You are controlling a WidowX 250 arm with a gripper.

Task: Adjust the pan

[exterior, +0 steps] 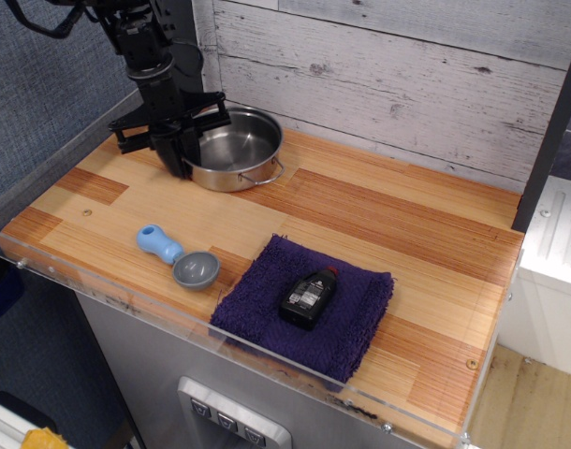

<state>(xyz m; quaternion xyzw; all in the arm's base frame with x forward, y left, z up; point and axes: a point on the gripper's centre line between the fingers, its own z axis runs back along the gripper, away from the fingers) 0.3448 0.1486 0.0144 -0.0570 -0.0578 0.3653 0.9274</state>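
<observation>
The pan [239,145] is a round shiny steel vessel at the back left of the wooden tabletop, close to the plank wall. One wire loop handle [263,174] shows on its front right side. My black gripper [180,150] comes down from the upper left and is shut on the pan's left rim, one finger inside and one outside. The pan's base looks to be on or just above the wood; its left side is hidden behind the gripper.
A small grey scoop with a blue handle [178,256] lies front left. A purple towel [351,313] at the front holds a small black bottle [308,296]. A clear acrylic rim [126,299] edges the table. The plank wall [398,84] stands behind.
</observation>
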